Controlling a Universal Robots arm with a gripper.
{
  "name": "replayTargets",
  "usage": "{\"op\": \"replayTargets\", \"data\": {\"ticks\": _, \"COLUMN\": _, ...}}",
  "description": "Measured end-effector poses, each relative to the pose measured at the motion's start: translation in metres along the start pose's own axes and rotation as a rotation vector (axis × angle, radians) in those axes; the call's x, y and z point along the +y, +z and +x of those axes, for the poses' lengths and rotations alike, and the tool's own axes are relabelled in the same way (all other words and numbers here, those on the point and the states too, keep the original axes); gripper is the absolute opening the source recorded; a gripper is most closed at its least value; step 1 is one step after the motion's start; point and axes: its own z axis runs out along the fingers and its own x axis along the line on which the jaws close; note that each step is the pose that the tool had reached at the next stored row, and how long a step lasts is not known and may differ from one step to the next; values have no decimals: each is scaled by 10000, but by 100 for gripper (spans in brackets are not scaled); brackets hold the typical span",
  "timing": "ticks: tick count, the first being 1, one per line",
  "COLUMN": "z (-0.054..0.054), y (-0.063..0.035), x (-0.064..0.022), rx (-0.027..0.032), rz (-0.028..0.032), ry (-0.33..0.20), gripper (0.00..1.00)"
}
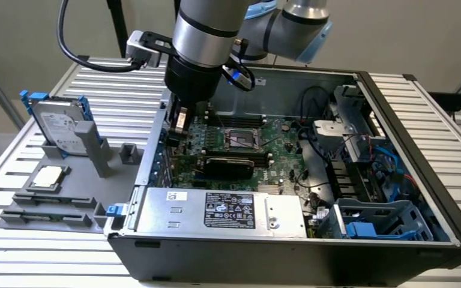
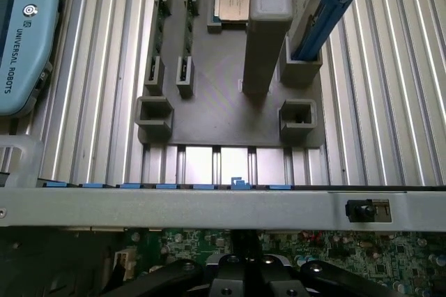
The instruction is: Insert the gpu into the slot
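One Universal Robots arm (image 1: 214, 30) reaches down from above into one open computer case (image 1: 422, 180), which lies on its side on a ribbed aluminium tabletop (image 1: 22, 264). The arm's last section stands nearly upright. Its end effector (image 1: 180, 123) hangs low over the motherboard (image 1: 283, 150), close to the case wall on the exterior view's left. The end effector is closed and holding nothing. In the wrist view its black body (image 2: 244, 276) sits just inside the case wall (image 2: 209, 199).

There is one gpu (image 1: 228, 164). It rests across the middle of the motherboard with its black cooler block facing up. It lies just in front of the single CPU socket (image 1: 242, 139) and just below and beside the end effector. You cannot tell whether the card is pressed home.

One grey labelled power supply (image 1: 222, 210) fills the near edge of the case. One blue drive cage (image 1: 374, 219) sits in the near corner on the exterior view's right.

Outside the case, near the tabletop's edge on the exterior view's left, one grey fixture plate (image 2: 209, 74) carries one hard drive in a blue frame (image 1: 58, 123), standing on edge, and one loose CPU chip (image 1: 48, 176). One teach pendant (image 2: 21, 39) lies beside the plate.
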Motion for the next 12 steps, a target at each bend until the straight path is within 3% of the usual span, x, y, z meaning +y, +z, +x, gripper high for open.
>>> {"op": "replayTargets", "data": {"ticks": 12, "z": 0, "y": 3, "x": -1, "rx": -1, "rz": 0, "ry": 0, "gripper": 11}}
